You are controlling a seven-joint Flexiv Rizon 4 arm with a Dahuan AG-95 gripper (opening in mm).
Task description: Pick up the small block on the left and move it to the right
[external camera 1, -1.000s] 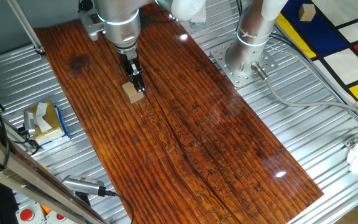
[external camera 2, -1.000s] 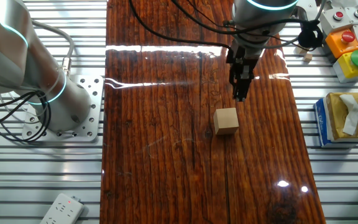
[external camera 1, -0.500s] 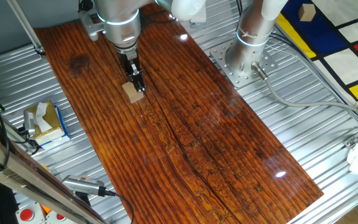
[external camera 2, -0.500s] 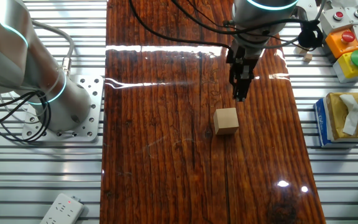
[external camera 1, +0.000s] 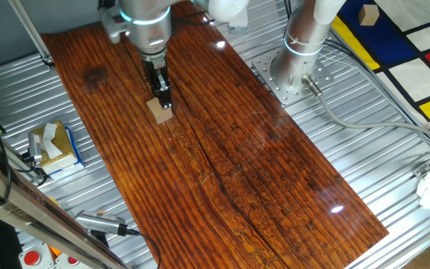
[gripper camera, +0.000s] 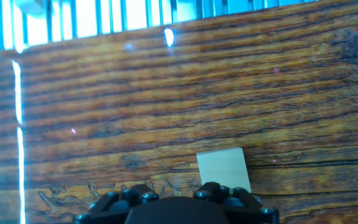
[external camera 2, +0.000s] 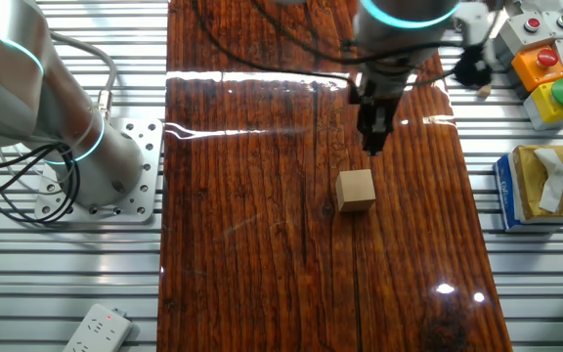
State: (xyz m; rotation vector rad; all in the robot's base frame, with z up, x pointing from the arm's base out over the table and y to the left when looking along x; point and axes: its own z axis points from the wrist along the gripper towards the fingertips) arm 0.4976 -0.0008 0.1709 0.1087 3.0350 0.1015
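Observation:
The small block (external camera 1: 159,112) is a plain light-tan wooden cube that rests on the dark wooden tabletop (external camera 1: 230,164). It also shows in the other fixed view (external camera 2: 356,190) and at the bottom of the hand view (gripper camera: 224,168). My gripper (external camera 1: 161,97) hangs well above and behind the block, its fingers wide apart with nothing between them. In the other fixed view the gripper (external camera 2: 372,142) is a short way beyond the block and apart from it. The hand view shows only the dark base of the hand (gripper camera: 179,208), not the fingertips.
A yellow-and-blue tissue box (external camera 1: 53,146) stands on the metal rails left of the board and shows in the other fixed view too (external camera 2: 541,186). A second arm's base (external camera 1: 297,63) is bolted beside the board. Button boxes (external camera 2: 550,64) sit at the corner.
The wrist has risen a little and shifted slightly; it is blurred in the other fixed view. The block has not moved.

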